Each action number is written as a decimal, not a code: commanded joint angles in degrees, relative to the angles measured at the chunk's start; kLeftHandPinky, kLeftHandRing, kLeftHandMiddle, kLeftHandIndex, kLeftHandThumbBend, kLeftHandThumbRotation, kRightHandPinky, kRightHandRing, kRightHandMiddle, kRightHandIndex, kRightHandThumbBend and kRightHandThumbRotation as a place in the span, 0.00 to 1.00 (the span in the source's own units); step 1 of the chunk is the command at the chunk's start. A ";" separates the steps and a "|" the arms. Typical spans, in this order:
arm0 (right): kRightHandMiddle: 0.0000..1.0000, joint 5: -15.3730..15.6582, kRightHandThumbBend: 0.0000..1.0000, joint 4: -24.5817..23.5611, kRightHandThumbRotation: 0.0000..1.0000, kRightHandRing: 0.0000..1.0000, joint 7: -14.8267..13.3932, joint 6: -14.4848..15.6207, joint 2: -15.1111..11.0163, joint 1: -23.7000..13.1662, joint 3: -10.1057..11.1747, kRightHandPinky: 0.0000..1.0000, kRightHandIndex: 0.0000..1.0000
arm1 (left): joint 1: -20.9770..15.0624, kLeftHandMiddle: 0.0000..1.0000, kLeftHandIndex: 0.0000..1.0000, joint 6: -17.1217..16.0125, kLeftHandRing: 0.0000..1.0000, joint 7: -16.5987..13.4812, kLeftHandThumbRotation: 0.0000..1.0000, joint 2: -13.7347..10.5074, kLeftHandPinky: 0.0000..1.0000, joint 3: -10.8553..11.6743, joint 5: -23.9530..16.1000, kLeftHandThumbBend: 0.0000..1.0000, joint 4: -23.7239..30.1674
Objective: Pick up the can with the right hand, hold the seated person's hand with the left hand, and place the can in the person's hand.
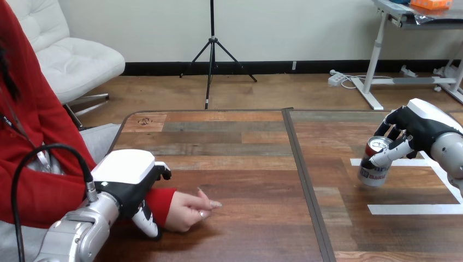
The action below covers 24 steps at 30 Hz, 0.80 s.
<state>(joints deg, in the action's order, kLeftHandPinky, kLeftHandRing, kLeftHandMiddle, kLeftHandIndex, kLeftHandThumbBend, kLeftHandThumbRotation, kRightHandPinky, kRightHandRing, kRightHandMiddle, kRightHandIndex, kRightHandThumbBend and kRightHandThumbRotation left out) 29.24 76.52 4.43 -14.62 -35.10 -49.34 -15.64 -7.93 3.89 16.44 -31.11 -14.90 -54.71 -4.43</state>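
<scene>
Table [235, 164]: wooden, with a dark seam [306, 185] running from its far edge towards the robot; I place everything else by that seam.
Left arm [76, 234]: silver forearm coming up from the bottom corner, well left of the seam.
Left hand [128, 174]: left of the seam, lying over the person's wrist at the red cuff [161, 199], white back shell upward. The thumb [147, 221] comes down on the near side of the wrist and a fingertip [162, 172] hooks over the far side, but the hand is still open, not yet closed round the wrist.
Right hand [423, 123]: well right of the seam, wrapped round the can from its far side. The fingers bend round the top of the can and the thumb [390, 153] lies across its front.
Tape [415, 209]: white strips on the table right of the seam.
Person's hand [188, 210]: resting on the table left of the seam, between the left hand and the seam, fingers loosely curled and pointing towards the seam.
Can [374, 172]: right of the seam, in the right hand's grip, leaning a little, over the end of the farther tape strip. From here I cannot tell whether its base touches the table. It is well apart from the person's hand.
</scene>
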 commanded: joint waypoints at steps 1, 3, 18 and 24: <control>0.43 0.08 0.72 -3.06 0.00 0.38 -1.09 -0.93 -1.14 -6.34 0.10 0.34 0.49 | -3.15 0.73 0.73 1.54 0.71 -2.80 0.01 -0.04 0.66 -0.77 -1.40 0.98 -2.90; 0.43 0.15 0.72 -3.04 0.00 0.38 -1.15 -0.87 -1.13 -6.34 0.05 0.34 0.48 | -3.39 0.71 0.71 1.89 0.69 -3.16 0.01 0.13 0.63 -1.00 -1.34 0.97 -3.39; 0.42 -0.23 0.72 -3.09 0.00 0.37 -1.37 -1.93 -1.21 -6.00 0.50 0.34 0.48 | -4.47 0.44 0.50 5.78 0.38 -0.83 0.00 0.81 0.29 -2.20 0.19 0.86 -4.28; 0.42 -0.28 0.72 -3.07 0.00 0.37 -1.40 -1.74 -1.16 -6.02 0.56 0.34 0.48 | -4.43 0.36 0.49 7.16 0.27 1.62 0.00 0.48 0.18 -2.45 0.51 0.85 -3.12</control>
<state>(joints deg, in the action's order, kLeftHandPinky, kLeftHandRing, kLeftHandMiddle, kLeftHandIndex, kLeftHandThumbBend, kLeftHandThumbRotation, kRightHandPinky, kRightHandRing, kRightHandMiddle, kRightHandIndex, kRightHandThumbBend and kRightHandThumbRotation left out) 29.38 76.52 4.43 -15.23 -35.12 -49.34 -15.64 -10.05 9.91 16.24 -30.46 -16.08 -54.12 -7.20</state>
